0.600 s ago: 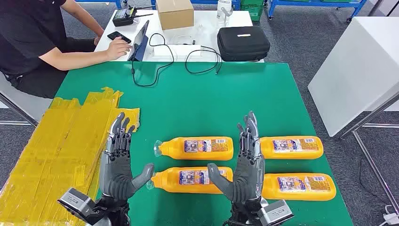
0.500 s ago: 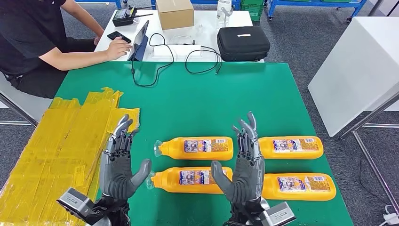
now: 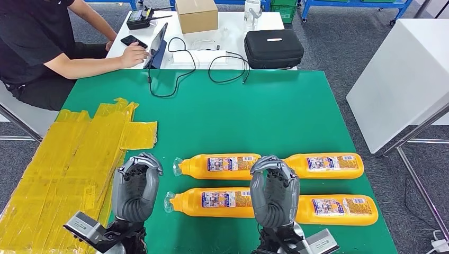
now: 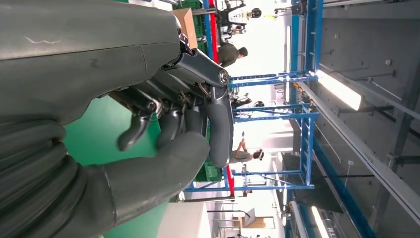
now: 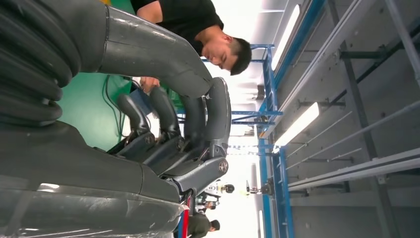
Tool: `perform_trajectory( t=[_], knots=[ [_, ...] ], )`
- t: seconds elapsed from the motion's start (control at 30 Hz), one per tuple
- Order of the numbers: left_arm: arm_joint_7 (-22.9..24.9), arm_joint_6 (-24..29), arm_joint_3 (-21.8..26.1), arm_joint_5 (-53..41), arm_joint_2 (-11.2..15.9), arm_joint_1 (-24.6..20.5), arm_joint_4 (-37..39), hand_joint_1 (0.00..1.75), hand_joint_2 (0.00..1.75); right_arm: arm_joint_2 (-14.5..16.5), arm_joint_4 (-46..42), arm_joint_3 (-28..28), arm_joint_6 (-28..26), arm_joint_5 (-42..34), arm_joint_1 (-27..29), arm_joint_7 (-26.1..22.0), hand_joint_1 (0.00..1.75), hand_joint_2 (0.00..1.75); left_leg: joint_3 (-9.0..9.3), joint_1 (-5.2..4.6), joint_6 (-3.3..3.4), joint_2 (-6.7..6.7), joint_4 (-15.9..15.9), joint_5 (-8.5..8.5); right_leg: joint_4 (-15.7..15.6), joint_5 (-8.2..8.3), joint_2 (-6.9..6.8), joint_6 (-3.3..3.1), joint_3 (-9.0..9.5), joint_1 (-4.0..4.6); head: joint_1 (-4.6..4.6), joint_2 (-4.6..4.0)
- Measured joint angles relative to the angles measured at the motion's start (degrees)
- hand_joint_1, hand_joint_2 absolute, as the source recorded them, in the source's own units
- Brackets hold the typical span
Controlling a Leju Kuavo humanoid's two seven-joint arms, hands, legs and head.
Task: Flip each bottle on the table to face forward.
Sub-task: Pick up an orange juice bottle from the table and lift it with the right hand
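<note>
Grey left hand (image 3: 135, 186), fingers curled in

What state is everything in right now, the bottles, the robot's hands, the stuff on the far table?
Left hand: fingers curled in, holding nothing.
Right hand: fingers curled in, holding nothing.
Four orange bottles, far left, near left, far right, near right: lying on their sides, labels up.
Black case: closed.
Cardboard box: closed.
Tablet: propped up, a person's hand beside it.
</note>
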Motion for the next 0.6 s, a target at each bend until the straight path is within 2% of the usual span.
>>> perform_trajectory(
  t=[0.6],
  knots=[
    [-0.5,0.11,-0.14,0.0,0.0,-0.07,0.0,1.75,1.75,0.0,-0.02,0.0,0.13,-0.49,0.0,-0.97,1.75,1.75,0.0,0.0,0.0,0.0,0.0,0.0,0.0,0.0,0.0,0.0,0.0,0.0,0.0,0.0]
  ],
)
